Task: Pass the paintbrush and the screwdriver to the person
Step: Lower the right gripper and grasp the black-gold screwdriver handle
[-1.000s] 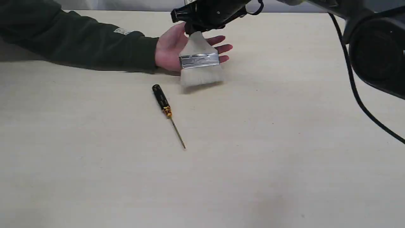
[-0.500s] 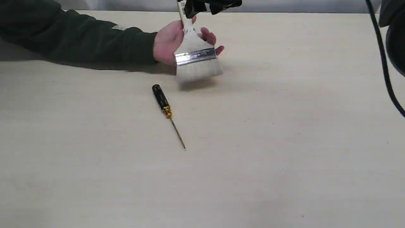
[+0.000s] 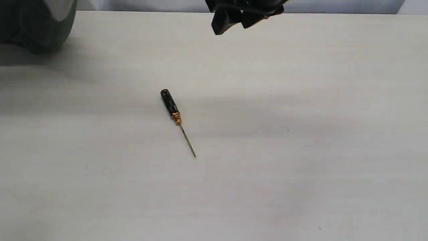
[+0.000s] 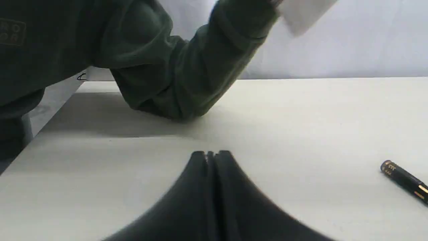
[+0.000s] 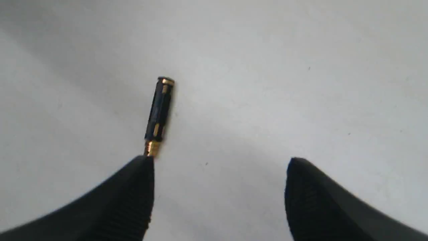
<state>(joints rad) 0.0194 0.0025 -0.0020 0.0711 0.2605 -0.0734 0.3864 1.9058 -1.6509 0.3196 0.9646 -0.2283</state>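
The screwdriver [image 3: 176, 117] lies alone on the table, black handle toward the far side and thin shaft toward the near side. My right gripper [image 3: 234, 22] hovers high above the far edge, open and holding nothing. Its wrist view shows the screwdriver [image 5: 159, 112] just beyond one fingertip [image 5: 142, 174], which hides the shaft. My left gripper [image 4: 210, 154] is shut and empty, high over the table, with the screwdriver's handle end [image 4: 404, 178] off to one side. The person's green sleeve [image 4: 187, 67] is raised, elbow on the table. A pale blur [image 4: 302, 13] at its end may be the paintbrush; I cannot tell.
The dark green sleeve [image 3: 36, 28] fills the far left corner in the exterior view. The pale table [image 3: 301, 150] stretches around the screwdriver with only faint specks on it. A light wall [image 4: 351, 43] stands behind the table's far edge.
The person's hand has left the middle of the table with the paintbrush, drawing back to the far left. My right gripper has let go of the brush, opened, and shifted right.
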